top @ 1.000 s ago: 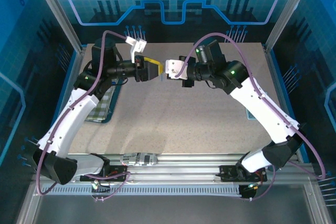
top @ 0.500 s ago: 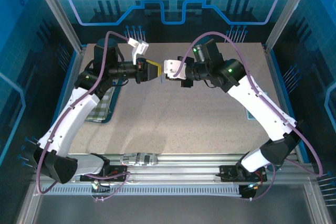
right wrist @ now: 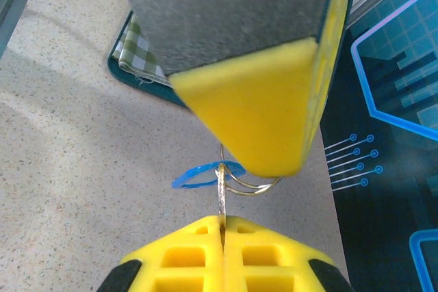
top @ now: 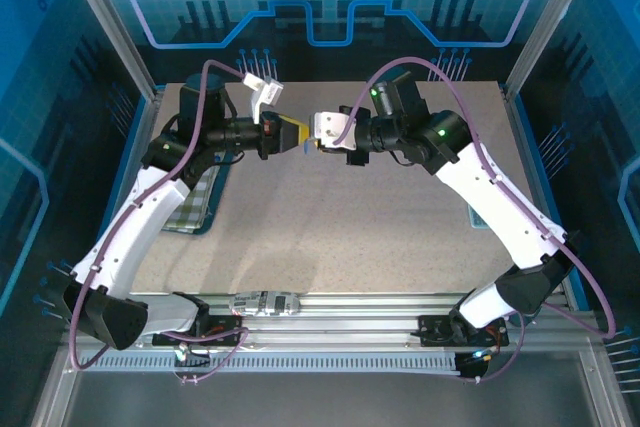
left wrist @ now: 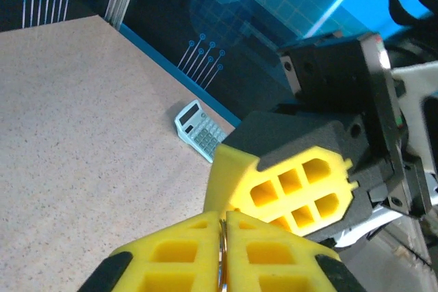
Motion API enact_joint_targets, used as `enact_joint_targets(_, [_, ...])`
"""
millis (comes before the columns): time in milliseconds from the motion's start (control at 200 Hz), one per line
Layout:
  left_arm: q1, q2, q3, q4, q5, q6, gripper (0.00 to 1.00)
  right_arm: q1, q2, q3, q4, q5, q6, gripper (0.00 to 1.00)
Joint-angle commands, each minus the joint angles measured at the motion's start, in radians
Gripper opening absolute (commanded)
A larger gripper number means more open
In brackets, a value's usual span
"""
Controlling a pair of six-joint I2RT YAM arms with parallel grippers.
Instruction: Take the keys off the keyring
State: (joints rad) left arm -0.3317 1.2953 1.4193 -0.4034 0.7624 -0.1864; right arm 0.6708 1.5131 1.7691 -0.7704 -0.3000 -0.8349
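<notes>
Pinching the thin keyring point(right wrist: 254, 187) in a fully closed grip, the left tool point(left wrist: 223, 234), tip to tip with the right tool point(right wrist: 221, 227), clamped shut on the silver blade of the blue-headed key point(right wrist: 205, 173), the two linked above the speckled bench point(right wrist: 75, 148), calculator point(left wrist: 198, 130) lying at the bench's edge

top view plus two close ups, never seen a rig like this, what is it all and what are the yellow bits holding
These are two white robot arms bolted at the near edge of a table. The wide picture is taken from above and behind them. Each close-up comes from a camera on one arm's wrist, looking along its own yellow fingers. The left gripper is shut on a thin metal keyring. The right gripper is shut on the silver blade of a blue-headed key that hangs on that ring. On the surface lie a checked cloth and a small calculator.
</notes>
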Motion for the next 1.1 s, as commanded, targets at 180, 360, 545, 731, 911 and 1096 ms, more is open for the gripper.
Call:
enact_joint_targets(180, [-0.008,-0.017,-0.035,0.175,0.002,-0.165,0.00,0.037,-0.104,-0.209,0.291,0.045,0.045,0.00])
enact_joint_targets(360, [-0.009,-0.019,-0.055,0.216,-0.003,-0.219,0.00,0.084,-0.149,-0.341,0.515,0.126,0.081,0.00])
enact_joint_targets(545, [-0.010,-0.037,-0.118,0.294,-0.036,-0.284,0.00,0.173,-0.168,-0.472,0.851,0.382,0.139,0.00])
enact_joint_targets(731, [-0.010,-0.073,-0.194,0.402,-0.099,-0.353,0.00,0.213,-0.175,-0.596,1.167,0.570,0.251,0.00])
enact_joint_targets(911, [-0.007,-0.110,-0.237,0.439,-0.153,-0.370,0.00,0.229,-0.175,-0.680,1.333,0.627,0.280,0.00])
enact_joint_targets(1096, [0.035,-0.161,-0.279,0.415,-0.225,-0.346,0.00,0.201,-0.219,-0.726,1.227,0.643,0.339,0.00])
